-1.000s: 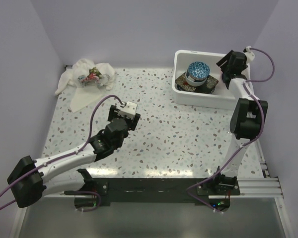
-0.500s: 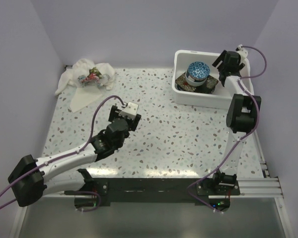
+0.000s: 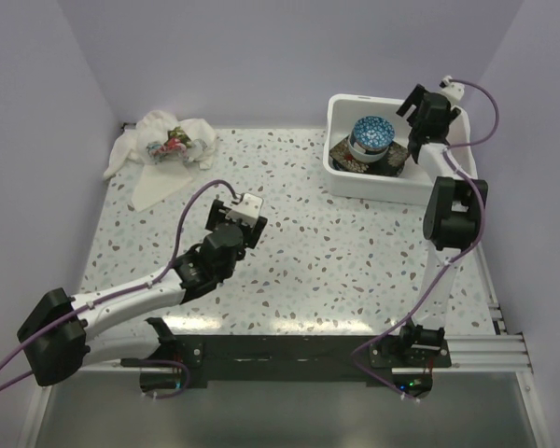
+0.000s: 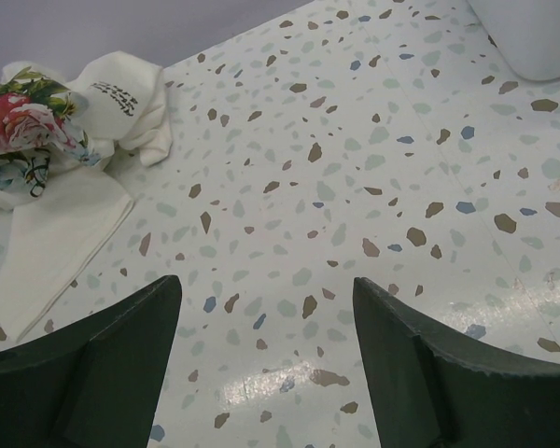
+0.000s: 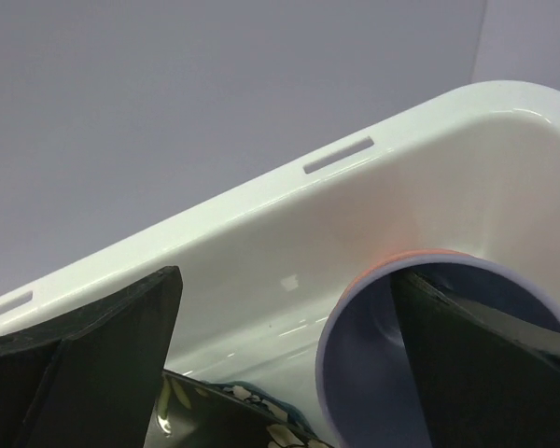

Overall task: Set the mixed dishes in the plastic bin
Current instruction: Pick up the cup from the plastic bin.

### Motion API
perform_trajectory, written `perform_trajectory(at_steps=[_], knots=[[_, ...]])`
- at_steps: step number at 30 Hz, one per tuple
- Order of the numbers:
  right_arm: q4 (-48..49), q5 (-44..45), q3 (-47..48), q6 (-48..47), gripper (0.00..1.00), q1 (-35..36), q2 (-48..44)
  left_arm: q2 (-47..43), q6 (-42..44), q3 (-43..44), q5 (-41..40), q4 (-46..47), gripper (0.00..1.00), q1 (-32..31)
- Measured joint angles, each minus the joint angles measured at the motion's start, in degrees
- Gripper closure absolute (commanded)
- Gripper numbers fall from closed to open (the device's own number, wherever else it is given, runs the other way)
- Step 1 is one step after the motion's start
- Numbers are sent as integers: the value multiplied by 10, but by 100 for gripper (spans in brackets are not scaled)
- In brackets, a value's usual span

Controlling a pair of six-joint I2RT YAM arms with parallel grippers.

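I am spreading my right gripper (image 5: pixel 285 313) wide over the plastic bin (image 3: pixel 373 187) at the far right, gripping nothing. The purple cup (image 5: pixel 359 373) is sitting in the bin between its fingers. My arm is stretching far. My left gripper (image 4: pixel 266 303) is gaping empty above the table (image 4: pixel 373 168).

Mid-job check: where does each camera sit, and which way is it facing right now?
Top external: above and behind the bases, looking down on the table; both arms show.
Left wrist: low over the table, facing the cloth at far left; the open left gripper frames the bottom.
Right wrist: over the bin, facing its inner wall and a cup; the open right gripper shows.
Shared: top and left wrist both see the cloth; top and right wrist both see the bin.
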Motion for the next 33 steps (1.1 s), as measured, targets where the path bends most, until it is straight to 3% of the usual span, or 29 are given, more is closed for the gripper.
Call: perform_trajectory(at_steps=[12, 29, 33], knots=[[80, 3, -10, -66, 1, 19, 20, 4, 5, 0, 0, 4, 21, -1], [95, 73, 1, -62, 2, 18, 45, 8, 14, -7, 0, 11, 21, -3], [113, 73, -23, -49, 10, 18, 38, 8, 14, -7, 0, 12, 21, -3]])
